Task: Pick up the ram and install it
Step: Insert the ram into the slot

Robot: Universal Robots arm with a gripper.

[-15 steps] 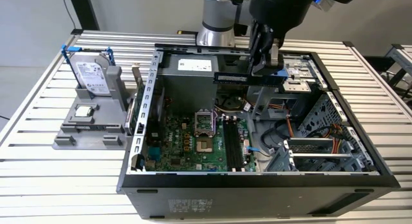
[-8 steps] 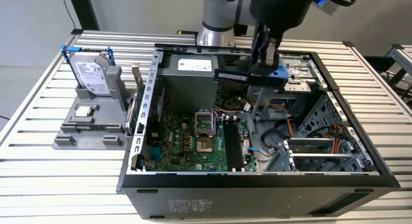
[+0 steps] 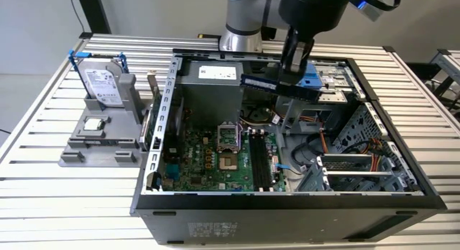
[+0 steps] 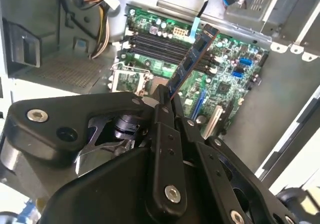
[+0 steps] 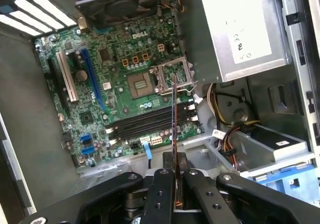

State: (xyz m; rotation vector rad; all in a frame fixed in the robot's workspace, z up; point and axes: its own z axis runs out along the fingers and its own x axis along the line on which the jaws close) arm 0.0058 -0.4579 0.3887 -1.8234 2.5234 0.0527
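The gripper [image 3: 293, 71] pinches the ram [image 3: 279, 87] above the case [image 3: 287, 202]; the slots [image 3: 260, 164] lie below, nearer, crosswise to its length.

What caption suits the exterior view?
The gripper, shut on the ram, holds it above the open computer case and motherboard.

Counter [image 3: 50, 207]: pale metal, slatted. Wall [image 3: 158, 13]: plain light grey, behind it. Dark upright post [image 3: 94, 12] at the exterior view's left; second slatted surface [image 3: 449, 61] at its right.

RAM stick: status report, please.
Black gripper shut on thin dark blue RAM stick. Stick held above open computer case, not yet seated. Black motherboard slots below look unobstructed.
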